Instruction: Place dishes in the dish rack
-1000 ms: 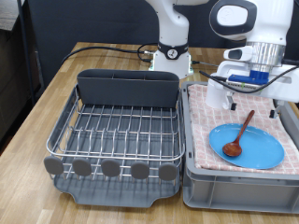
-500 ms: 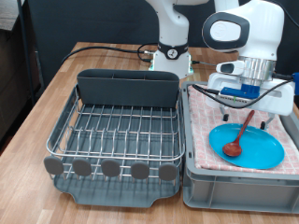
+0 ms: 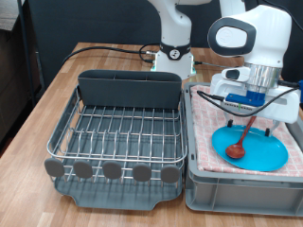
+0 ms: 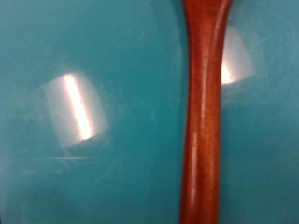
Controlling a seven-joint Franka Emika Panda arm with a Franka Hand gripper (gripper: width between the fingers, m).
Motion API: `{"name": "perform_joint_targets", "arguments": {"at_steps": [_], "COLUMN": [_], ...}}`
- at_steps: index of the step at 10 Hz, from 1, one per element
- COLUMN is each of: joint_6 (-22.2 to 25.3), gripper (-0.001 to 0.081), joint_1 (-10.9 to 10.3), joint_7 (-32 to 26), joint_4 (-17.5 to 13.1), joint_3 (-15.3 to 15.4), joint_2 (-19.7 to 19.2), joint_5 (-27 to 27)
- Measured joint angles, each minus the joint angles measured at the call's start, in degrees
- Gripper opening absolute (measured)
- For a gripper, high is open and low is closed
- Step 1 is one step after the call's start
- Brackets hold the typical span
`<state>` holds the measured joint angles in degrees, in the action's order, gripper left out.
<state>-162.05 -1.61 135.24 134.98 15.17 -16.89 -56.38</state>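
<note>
Lowered since earlier, claw [image 3: 248, 112] hovers at plate's [image 3: 270, 151] twelve o'clock, centred over spoon [image 3: 241, 138] handle, seemingly for pickup; grip open. Rack [image 3: 118, 132] holds nothing.

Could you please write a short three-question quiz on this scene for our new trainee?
1. True or false: the spoon lies on the plate.
2. Which container holds the plate? A. the dish rack B. the grey bin lined with checked cloth
3. Fill in: the gripper hangs directly above the spoon's ______.

Key:
1. True.
2. B; no dishes show in the rack.
3. Handle; the wrist view shows the handle close up over the plate, already between the open fingers.
</note>
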Motion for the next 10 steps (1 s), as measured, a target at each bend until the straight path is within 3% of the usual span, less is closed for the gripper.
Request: {"name": "perform_joint_targets", "arguments": {"at_steps": [5, 6, 7, 8, 9, 10], "joint_6": [-0.04, 0.00, 0.00, 0.00, 0.00, -0.02], "gripper": [0.0802, 0.0586, 0.0426, 0.0426, 0.0242, 0.0242], "joint_1": [-0.68, -0.72, -0.73, -0.74, -0.74, -0.77], "joint_7": [2.53, 2.56, 2.68, 2.84, 3.19, 3.68], "joint_4": [-0.93, -1.08, -1.13, -1.13, -1.13, -1.13], "joint_3": [-0.59, -0.59, -0.59, -0.59, -0.60, -0.60], "joint_2": [-0.71, -0.71, -0.71, -0.74, -0.83, -0.98], "joint_5": [-2.16, -2.16, -2.16, -2.16, -2.18, -2.30]}}
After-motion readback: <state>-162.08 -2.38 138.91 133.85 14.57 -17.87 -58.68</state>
